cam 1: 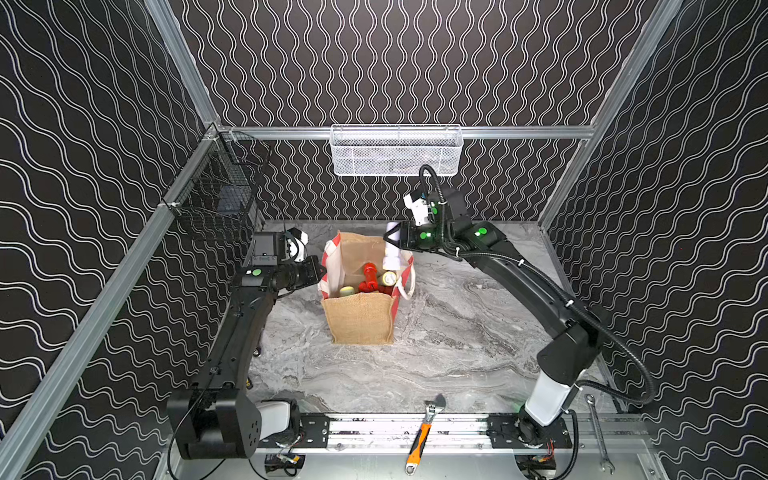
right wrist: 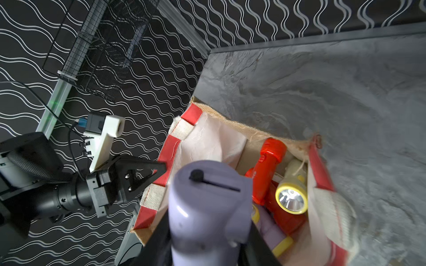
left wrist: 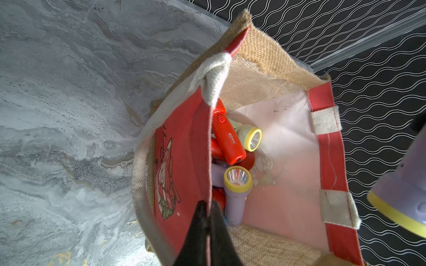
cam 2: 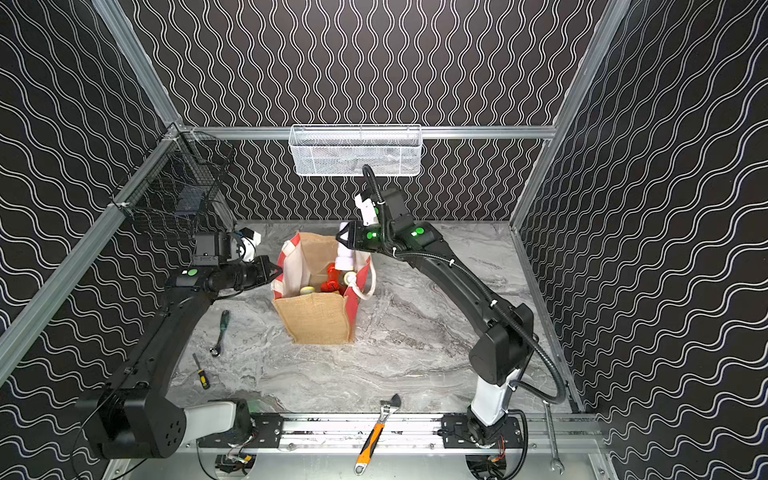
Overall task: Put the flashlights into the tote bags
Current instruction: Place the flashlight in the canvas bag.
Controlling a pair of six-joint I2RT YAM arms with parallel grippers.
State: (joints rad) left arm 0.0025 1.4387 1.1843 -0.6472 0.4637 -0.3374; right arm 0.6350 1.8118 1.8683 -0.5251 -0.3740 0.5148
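The lilac flashlight [cam 1: 392, 257] hangs head-down over the mouth of the tote bag [cam 1: 359, 318]. The right hand [cam 1: 390, 237] is closed across its body. It sits toward the bag's far right corner, not over the middle.

Inside the bag, a red flashlight [left wrist: 228, 138], a pale flashlight [left wrist: 251, 138] with a yellow head and a second lilac flashlight [left wrist: 236, 186] lie piled against one wall. The left hand [left wrist: 208, 207] is pinched tight on the top edge of the bag's red printed wall, and we judge that this holds that side open. The bag stands upright on the table [cam 1: 457, 332].

We see three ways this could go wrong:

- **A missed drop:** If the right hand lets go this near the corner, the wide yellow head could clip the edge or the white handle [right wrist: 334, 211]. The flashlight could then tip out onto the table.
- **A bounce:** The pile inside is uneven and hard. A drop from this height might skid off the red flashlight and end up wedged against the soft wall.
- **A lost or overdone pinch:** The left hand grips only thin cloth. If it slips, the wall may fold inward and narrow the mouth just as the flashlight comes down. If it tugs sideways instead, it could lean or drag the whole bag, since nothing else steadies it.
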